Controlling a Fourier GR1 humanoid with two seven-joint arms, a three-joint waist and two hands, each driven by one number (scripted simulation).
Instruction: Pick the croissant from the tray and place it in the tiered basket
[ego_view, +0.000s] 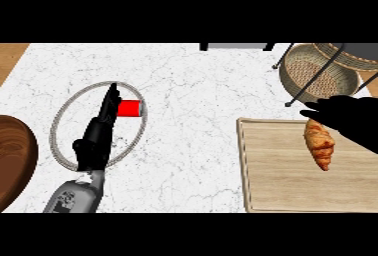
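Observation:
The golden-brown croissant (321, 144) lies lengthwise on the light wooden tray (288, 175) at the right. Its upper end is tucked under my right hand (347, 120), whose fingers stretch out straight above that end. The tiered basket (319, 75), woven with dark metal legs, stands at the back right just beyond the hand. My left hand (96, 135) rests at the left with fingers straight, pointing away from me and holding nothing.
A grey wire ring (55, 125) lies on the white marble counter (192, 100) round my left hand, with a red can (131, 107) inside it. A dark wooden round piece (11, 160) sits at the left edge. A dark object (236, 46) shows at the back.

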